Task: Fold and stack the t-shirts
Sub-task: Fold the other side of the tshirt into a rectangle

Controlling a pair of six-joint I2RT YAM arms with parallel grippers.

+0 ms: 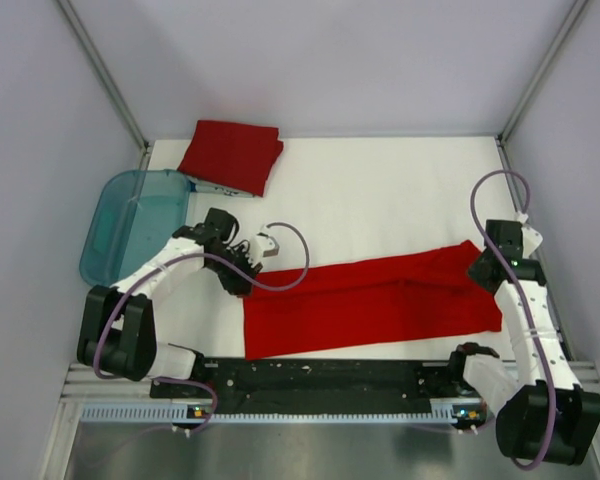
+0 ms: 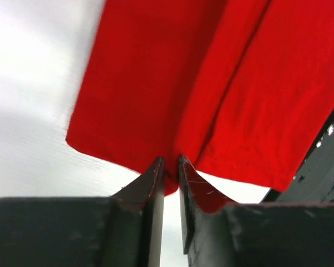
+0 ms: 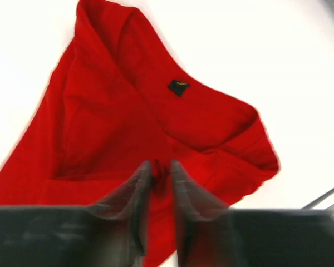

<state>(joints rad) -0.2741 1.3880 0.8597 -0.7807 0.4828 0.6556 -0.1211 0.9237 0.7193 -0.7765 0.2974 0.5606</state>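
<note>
A red t-shirt [image 1: 375, 300] lies folded into a long band across the white table, running from left to right. My left gripper [image 1: 248, 285] is at the band's left end. In the left wrist view its jaws [image 2: 171, 162] stand almost together, with the hem of the t-shirt [image 2: 211, 83] below the tips. My right gripper [image 1: 480, 270] is at the band's right end. Its jaws [image 3: 160, 165] are slightly open over a fold of the t-shirt [image 3: 111, 122] near the collar, below the black neck label [image 3: 178, 87]. A second red t-shirt [image 1: 231, 155] lies folded at the back left.
A translucent teal tub [image 1: 135, 222] sits at the left edge, just behind my left arm. The black rail [image 1: 320, 375] runs along the near edge of the white table [image 1: 380, 190]. Grey walls close in both sides.
</note>
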